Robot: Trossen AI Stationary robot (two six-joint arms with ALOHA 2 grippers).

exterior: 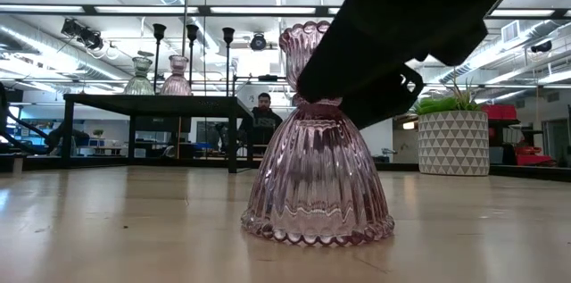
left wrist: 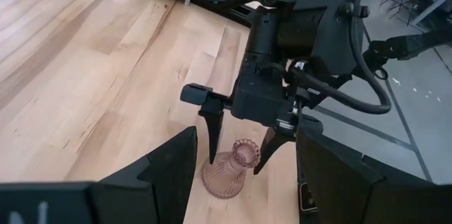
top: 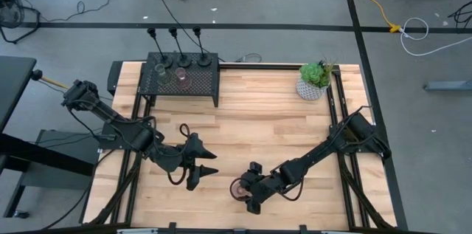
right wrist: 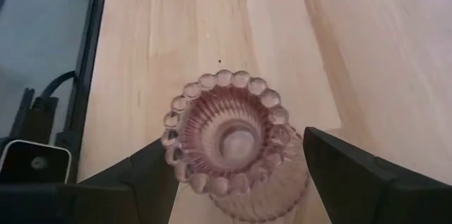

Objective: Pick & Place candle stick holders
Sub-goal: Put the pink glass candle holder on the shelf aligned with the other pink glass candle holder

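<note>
Right hand spread, straddling the pink glass holder at the desk's six o'clock; glass looks fragile, slippery; grip the narrow waist

Pink ribbed glass holder stands upright on the bench. Dark gripper body overlaps its neck from above. Behind: black mesh box carrying holders; potted plant right.
</note>
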